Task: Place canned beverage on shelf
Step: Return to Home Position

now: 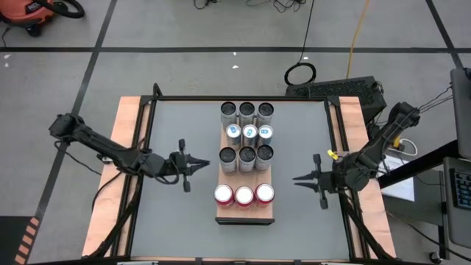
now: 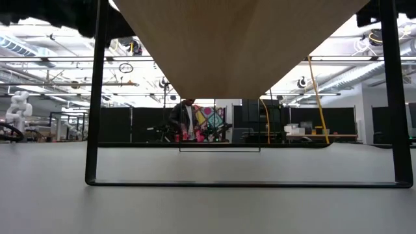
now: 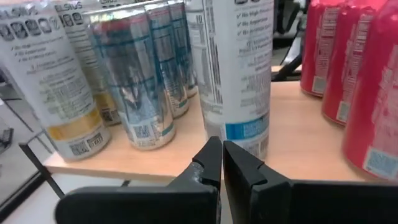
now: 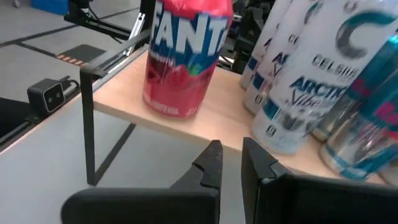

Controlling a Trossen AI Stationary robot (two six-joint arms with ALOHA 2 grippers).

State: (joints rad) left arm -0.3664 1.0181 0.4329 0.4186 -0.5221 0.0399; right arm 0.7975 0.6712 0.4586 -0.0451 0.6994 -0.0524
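My left hand (image 1: 200,165): over the grey table (image 1: 176,221), just off the left long edge of the shelf (image 1: 244,216) and pointing at it, about level with the row next to the red row. The fingers are pressed all but together and grip nothing.

My right hand (image 1: 296,179): off the shelf's right long edge, a little farther out and pointing toward the red row. The fingers are drawn in with only a slim slit between them, and they are empty.

Shelf: stands mid-table on thin dark legs (image 2: 95,97).

Red soda cans (image 1: 243,196): three stand upright side by side across the shelf's end at the bottom of the high view.

Other cans: three more rows of three stand beyond them: dark-topped cans (image 1: 246,156), then blue-topped cans (image 1: 249,132), then a far dark-topped row (image 1: 246,111).

High view alone: shows the whole four-row grid and both my arms at once.

Low view alone: shows the shelf's pale underside (image 2: 240,45) and a person (image 2: 184,120) far back in the room. The cans are hidden above the board.

Left wrist view alone: shows the cans side-on. A white can with a blue band (image 3: 239,68) is nearest my fingers, and the red soda cans (image 3: 348,56) stand beside it.

Right wrist view alone: shows the Fanta lettering on the corner red can (image 4: 186,56) and the Celsius labels (image 4: 292,81) next to it.
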